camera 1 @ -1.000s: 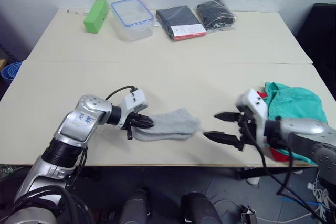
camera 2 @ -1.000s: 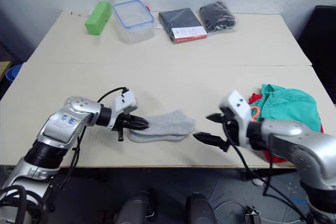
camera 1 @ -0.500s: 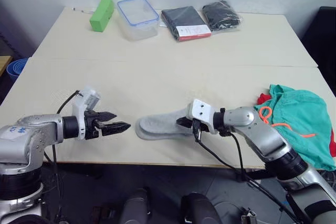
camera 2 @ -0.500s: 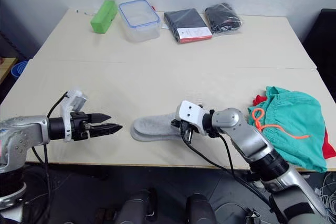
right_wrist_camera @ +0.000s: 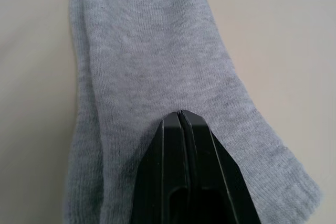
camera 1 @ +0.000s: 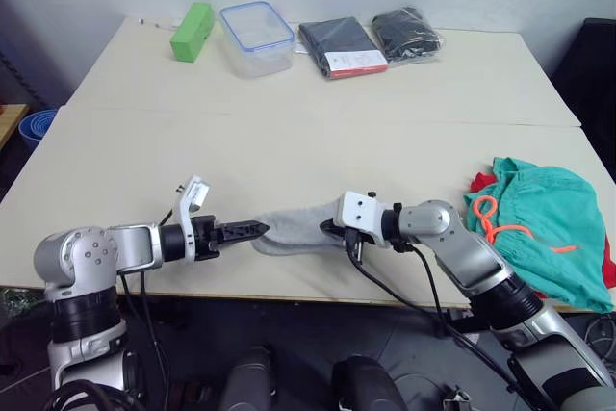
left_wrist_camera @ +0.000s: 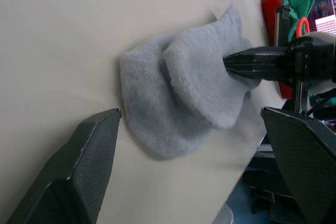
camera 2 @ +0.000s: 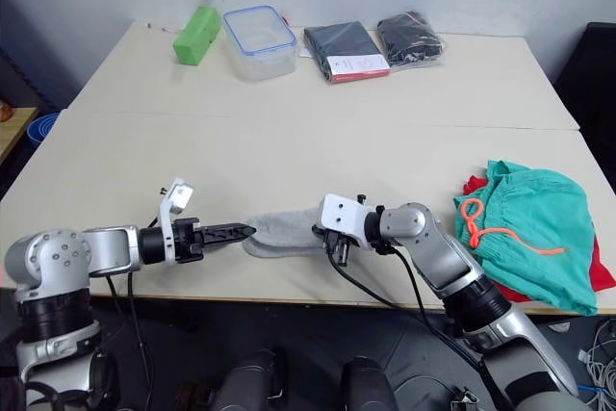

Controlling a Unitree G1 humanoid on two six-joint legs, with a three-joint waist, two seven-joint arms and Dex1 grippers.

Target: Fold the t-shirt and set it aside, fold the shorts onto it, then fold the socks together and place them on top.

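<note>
- Right wrist view: the right gripper (right_wrist_camera: 181, 115) has its black fingers pressed together, pinching the soft knit of the grey socks (right_wrist_camera: 157, 66), which lie stacked and flat.
- The left gripper (left_wrist_camera: 191, 150) stands spread, its fingers either side of the socks' rounded end, not touching.
- Teal shorts (camera 2: 529, 228) with an orange drawstring lie bunched over the red t-shirt (camera 2: 469, 183), well to the right of the right gripper at the table (camera 2: 289, 141) edge.
- Bare beige tabletop beyond.

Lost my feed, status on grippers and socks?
Right gripper shut on the socks. Left gripper open at their other end. Shorts stacked on t-shirt; nothing in the way.
</note>
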